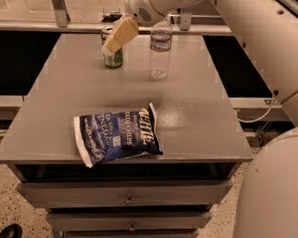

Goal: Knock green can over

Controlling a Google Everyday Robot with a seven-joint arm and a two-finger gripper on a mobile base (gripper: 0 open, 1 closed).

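The green can (pixel 113 58) stands upright at the far left of the grey table (pixel 189 108), partly covered by my gripper. My gripper (pixel 113 44), with tan fingers (pixel 121 33), reaches down from the upper right and is held in the air above the can's height, not touching it. A clear plastic water bottle (pixel 160 49) stands upright just right of the can.
A blue chip bag (pixel 117 135) lies near the table's front edge. Drawers (pixel 129 199) sit below the tabletop. My white arm (pixel 272 52) fills the right side. A metal rail (pixel 60 6) runs behind the table. A black shoe (pixel 5 231) shows at the bottom left.
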